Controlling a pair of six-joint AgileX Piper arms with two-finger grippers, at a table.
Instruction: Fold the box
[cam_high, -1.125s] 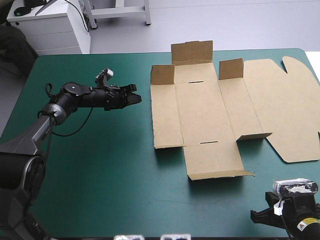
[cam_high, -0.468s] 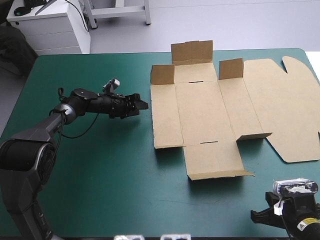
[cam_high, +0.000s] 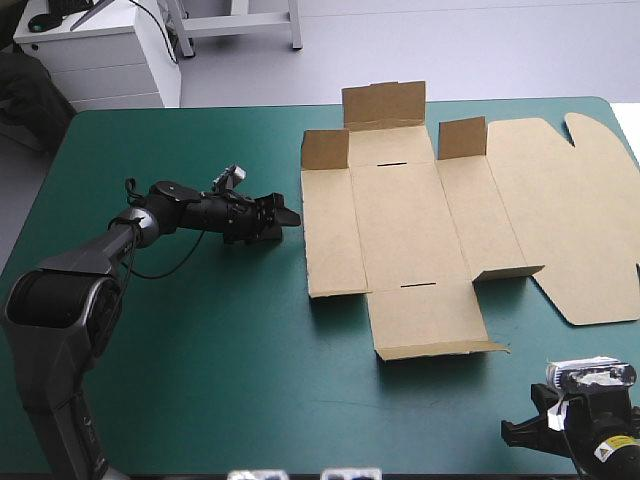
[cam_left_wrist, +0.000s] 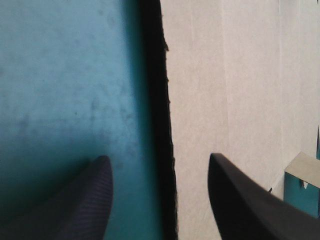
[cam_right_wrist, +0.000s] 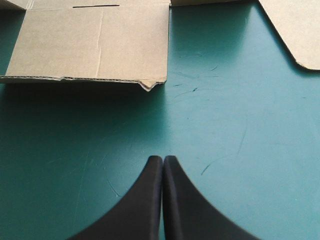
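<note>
The box (cam_high: 400, 230) lay opened out as a cut sheet of brown board on the right half of the counter (cam_high: 200, 350), nearer the far edge than the near one; its broad lid panel, with a rounded outline, reached to the counter's right edge. Three small flaps stood raised along the sheet's far side, the middle one set farther back than the other two; the rest lay flat or nearly so, the near flap's edge lifted just enough to cast a shadow on the teal-green cover (cam_high: 180, 400).

The left gripper (cam_high: 285, 215) was stretched low over the counter to the box's left edge; its black fingers stood well apart and held nothing. In the left wrist view the edge of the board ran between them, one finger over the cover and the other over the board; whether either touched the sheet could not be told.

The right gripper (cam_right_wrist: 163, 159) sat by the counter's near right corner, well apart from the box; its fingers were pressed together in a single point, empty, over bare cover, aimed toward the near flap.
</note>
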